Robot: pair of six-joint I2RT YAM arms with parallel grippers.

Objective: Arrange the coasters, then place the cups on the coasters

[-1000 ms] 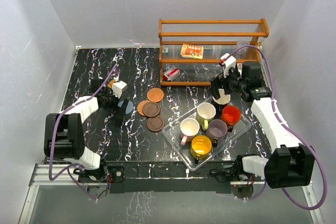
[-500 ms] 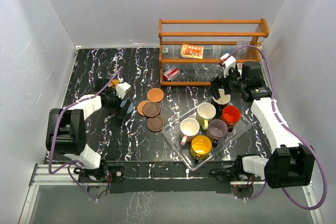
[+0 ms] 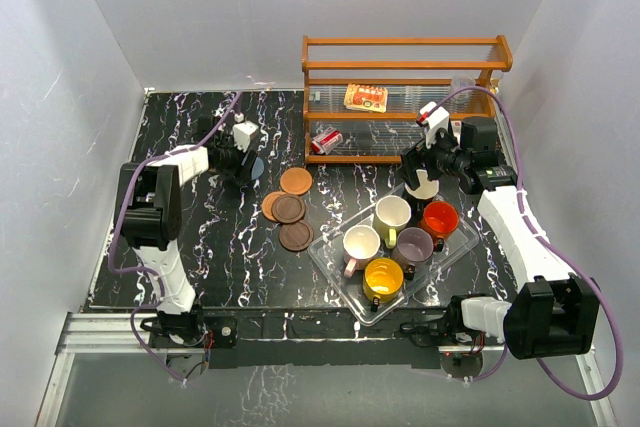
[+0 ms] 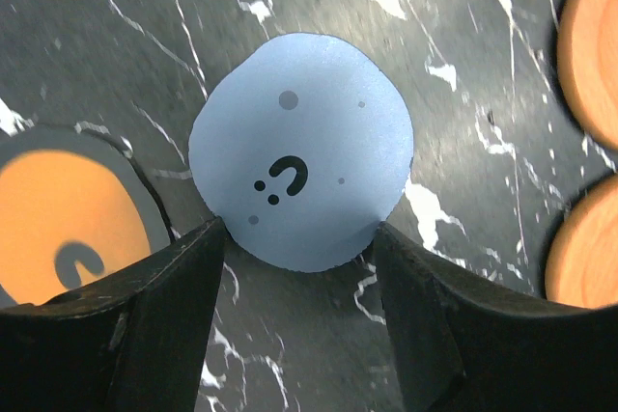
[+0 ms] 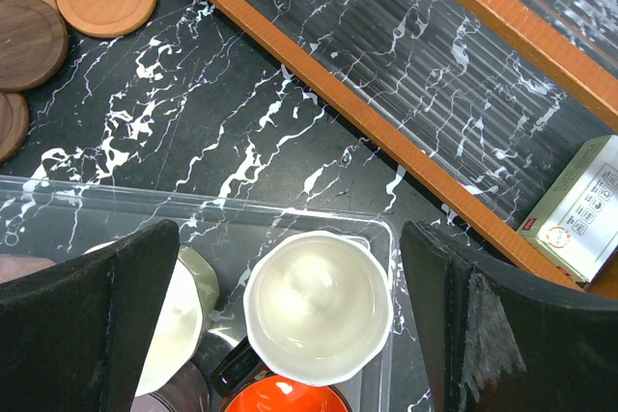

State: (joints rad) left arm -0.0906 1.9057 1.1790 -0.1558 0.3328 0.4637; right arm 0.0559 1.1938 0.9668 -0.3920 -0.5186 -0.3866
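The blue-grey coaster [image 4: 301, 161] [image 3: 258, 167] lies flat on the marble table. My left gripper [image 4: 297, 238] [image 3: 240, 152] straddles the coaster's near edge with its jaws apart, both fingertips [image 4: 208, 243] right at the rim. More coasters lie mid-table: two orange-brown ones [image 3: 296, 181] and two dark brown ones [image 3: 289, 209] [image 3: 296, 236]. My right gripper [image 5: 290, 238] [image 3: 425, 172] hangs wide open over the white cup, not touching it. The olive-cream [image 3: 392, 215], orange-red [image 3: 439, 219], mauve [image 3: 413, 245], pale pink [image 3: 361, 244] and yellow [image 3: 384, 279] cups stand in the tray.
All the cups sit in a clear plastic tray [image 3: 330, 259] [image 5: 193, 202] at the front right. A wooden rack [image 3: 400, 97] [image 5: 338, 103] holding small packets stands behind it. An orange disc with a grey rim [image 4: 58, 229] lies just left of the blue-grey coaster.
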